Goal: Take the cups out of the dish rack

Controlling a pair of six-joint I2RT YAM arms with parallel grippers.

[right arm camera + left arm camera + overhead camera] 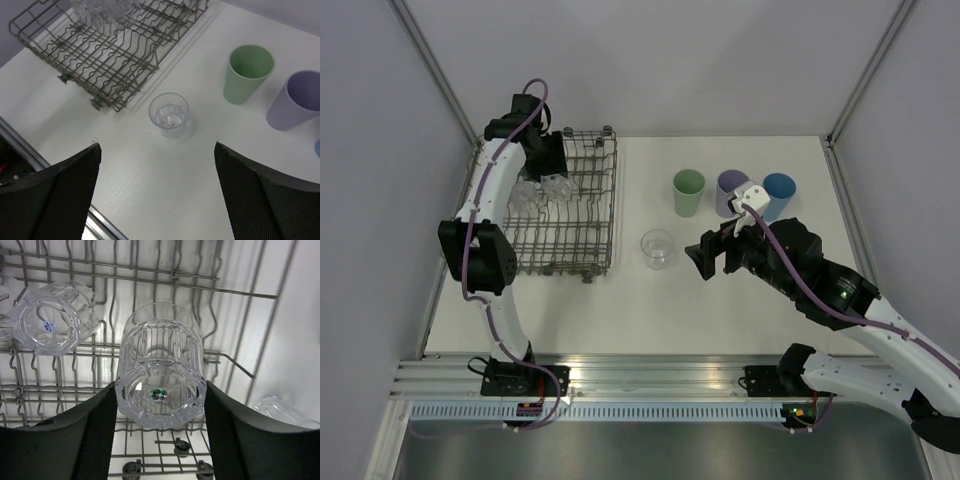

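Observation:
The grey wire dish rack [582, 238] stands at the left of the table. My left gripper [550, 162] reaches down into its far end. In the left wrist view my left gripper [160, 390] has both fingers pressed against the sides of an upside-down clear cup [161, 355]. A second clear cup [47, 325] lies to its left in the rack [240, 295]. The green [688, 192], lavender [729, 190] and blue [781, 190] cups and one clear cup [657, 248] stand upright on the table. My right gripper [706, 258] is open and empty, just right of that clear cup [169, 115].
Part of another clear cup [277, 411] shows at the lower right of the left wrist view. The right wrist view shows the rack [115, 50], the green cup [247, 72] and the lavender cup [299, 100]. A metal rail [650, 375] runs along the near table edge.

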